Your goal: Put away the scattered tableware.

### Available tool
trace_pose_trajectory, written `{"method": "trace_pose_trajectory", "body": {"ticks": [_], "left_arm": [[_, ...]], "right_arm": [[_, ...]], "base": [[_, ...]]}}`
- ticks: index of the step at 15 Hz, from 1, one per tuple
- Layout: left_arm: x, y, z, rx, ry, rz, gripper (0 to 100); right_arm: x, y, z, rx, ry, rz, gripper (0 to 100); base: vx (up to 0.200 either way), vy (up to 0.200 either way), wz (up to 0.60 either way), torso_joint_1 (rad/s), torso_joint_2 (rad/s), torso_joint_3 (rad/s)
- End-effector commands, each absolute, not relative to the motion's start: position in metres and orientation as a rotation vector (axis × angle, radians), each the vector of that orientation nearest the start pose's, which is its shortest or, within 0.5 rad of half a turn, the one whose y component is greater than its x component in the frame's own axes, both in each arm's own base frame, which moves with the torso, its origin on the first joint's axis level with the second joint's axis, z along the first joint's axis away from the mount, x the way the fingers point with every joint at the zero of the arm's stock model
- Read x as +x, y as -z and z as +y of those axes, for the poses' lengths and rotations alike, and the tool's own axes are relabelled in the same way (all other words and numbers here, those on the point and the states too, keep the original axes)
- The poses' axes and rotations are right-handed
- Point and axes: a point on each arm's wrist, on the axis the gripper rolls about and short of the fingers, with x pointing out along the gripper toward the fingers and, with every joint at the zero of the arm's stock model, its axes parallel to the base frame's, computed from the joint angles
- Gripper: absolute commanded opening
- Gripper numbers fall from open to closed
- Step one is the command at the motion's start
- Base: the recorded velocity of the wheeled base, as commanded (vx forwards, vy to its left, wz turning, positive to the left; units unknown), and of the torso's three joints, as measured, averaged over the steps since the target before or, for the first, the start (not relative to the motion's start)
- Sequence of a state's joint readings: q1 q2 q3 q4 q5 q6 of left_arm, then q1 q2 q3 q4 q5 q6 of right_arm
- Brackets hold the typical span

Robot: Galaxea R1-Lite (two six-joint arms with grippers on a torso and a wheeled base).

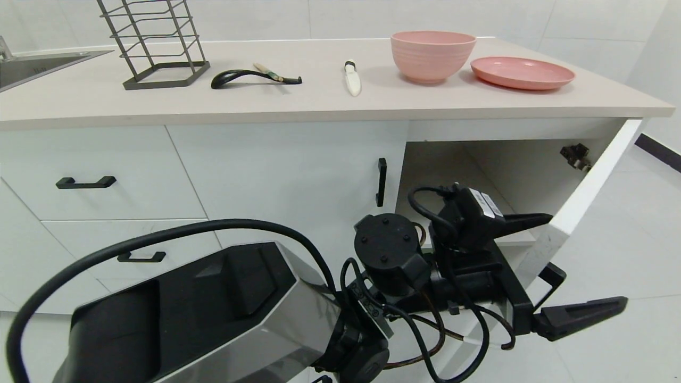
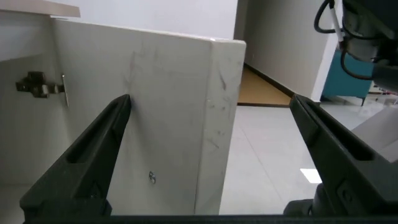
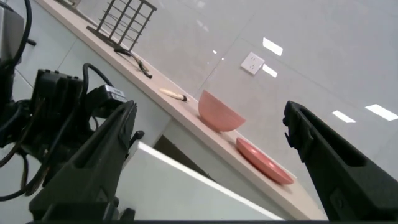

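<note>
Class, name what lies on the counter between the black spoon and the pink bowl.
One white utensil lies there on the countertop, as the head view shows.

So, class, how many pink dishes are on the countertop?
2: a pink bowl toward the right end of the countertop, and a pink plate just right of it, near the corner.

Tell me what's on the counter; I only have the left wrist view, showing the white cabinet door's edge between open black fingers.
Observer: A round pink bowl stands on the beige countertop, beside a flat pink plate.
Operator: Any cutlery?
Observer: A curved black spoon lies near a dark wire rack.
Operator: And the right gripper?
Observer: The right gripper is open, aimed toward the bowl.
</note>
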State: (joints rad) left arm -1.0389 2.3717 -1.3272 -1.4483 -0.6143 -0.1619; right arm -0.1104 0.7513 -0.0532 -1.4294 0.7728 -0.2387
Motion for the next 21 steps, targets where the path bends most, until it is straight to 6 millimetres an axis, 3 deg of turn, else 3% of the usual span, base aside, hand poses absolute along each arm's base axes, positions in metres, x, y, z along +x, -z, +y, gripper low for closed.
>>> {"method": "trace_pose_trajectory", "body": {"ticks": [1, 14, 21], "left_arm": [[0.216, -0.130, -0.410, -0.220, 1.683, -0.307, 100], [0.185, -0.115, -0.454, -0.250, 1.768, -0.312, 100], [0.159, -0.109, -0.478, -0.267, 1.834, -0.320, 100]], "right_arm": [[0.030, -0.216, 0.012, -0.557, -0.537, -0.779, 100], [0.006, -0.215, 0.015, -0.604, -0.479, -0.851, 100], [-0.020, -0.205, 0.020, -0.640, -0.431, -0.877, 100]], "base": [[0.000, 0.000, 0.00, 0.000, 0.00, 0.000], [0.000, 0.000, 0.00, 0.000, 0.00, 0.000], [0.000, 0.000, 0.00, 0.000, 0.00, 0.000]]}}
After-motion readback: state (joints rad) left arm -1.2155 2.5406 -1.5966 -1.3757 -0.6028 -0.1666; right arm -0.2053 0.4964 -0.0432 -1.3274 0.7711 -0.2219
